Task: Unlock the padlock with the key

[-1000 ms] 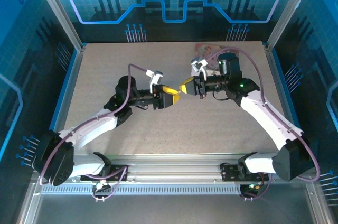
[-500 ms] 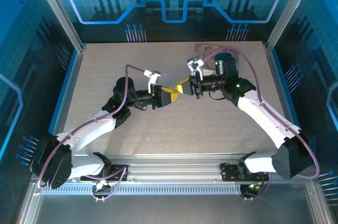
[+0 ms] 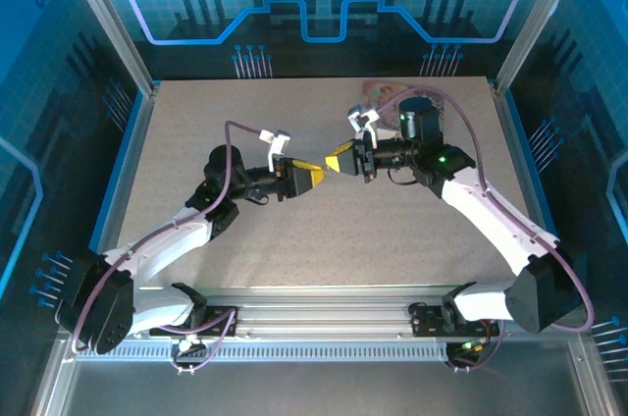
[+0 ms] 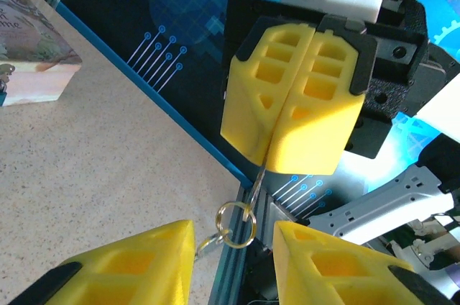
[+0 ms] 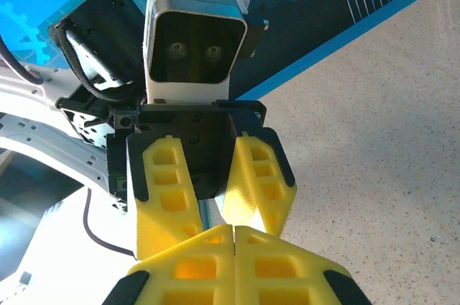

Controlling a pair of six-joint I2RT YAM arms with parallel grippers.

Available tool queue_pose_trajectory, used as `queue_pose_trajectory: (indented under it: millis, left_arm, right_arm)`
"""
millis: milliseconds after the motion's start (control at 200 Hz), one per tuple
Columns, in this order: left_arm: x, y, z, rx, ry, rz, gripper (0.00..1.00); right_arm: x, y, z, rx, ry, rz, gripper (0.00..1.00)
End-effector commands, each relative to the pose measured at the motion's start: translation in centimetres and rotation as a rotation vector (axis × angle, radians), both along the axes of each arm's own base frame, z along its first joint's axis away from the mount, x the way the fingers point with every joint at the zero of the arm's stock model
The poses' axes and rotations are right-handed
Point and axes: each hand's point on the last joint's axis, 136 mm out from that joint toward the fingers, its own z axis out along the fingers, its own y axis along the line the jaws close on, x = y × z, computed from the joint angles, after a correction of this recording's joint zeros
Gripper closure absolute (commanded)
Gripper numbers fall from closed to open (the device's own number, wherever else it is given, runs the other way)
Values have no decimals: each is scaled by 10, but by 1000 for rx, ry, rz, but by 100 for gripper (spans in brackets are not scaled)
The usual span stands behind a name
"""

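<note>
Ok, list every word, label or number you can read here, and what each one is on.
"...me": end of a word on the box in the left wrist view, cut off by the frame edge; its other print is too blurred to read.
Box in the top view: print too small to read.
Backdrop: patterns, no words.

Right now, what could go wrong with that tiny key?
Only a thin bit of the key pokes out of the shut right pincer, so it might slip or twist loose. The ring hanging from it sits between the left pincer's spread fingers. Closing there could snag the ring and tug the key out. The two pincers are very close, so a small wobble could bump them together.
</note>
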Motion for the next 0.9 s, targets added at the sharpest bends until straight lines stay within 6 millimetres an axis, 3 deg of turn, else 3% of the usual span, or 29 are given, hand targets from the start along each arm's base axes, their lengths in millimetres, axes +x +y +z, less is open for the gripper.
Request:
queue_pose_trajectory:
  millis: [0, 295, 545, 895]
  left_arm:
    - [-5, 2, 13, -35, -43, -15, 65]
    - [-5, 0, 15, -38, -48, -34, 65]
    - [-3, -3, 17, -42, -45, -47, 78]
    - [-1, -4, 18, -53, -43, -45, 74]
  right_arm:
    - [-7, 3, 5, 12, -11, 18, 100]
    - [-5, 5, 2, 7, -4, 18, 100]
    - [-3, 7, 2, 10, -5, 17, 100]
    - [-3, 9, 0, 9, -2, 22, 100]
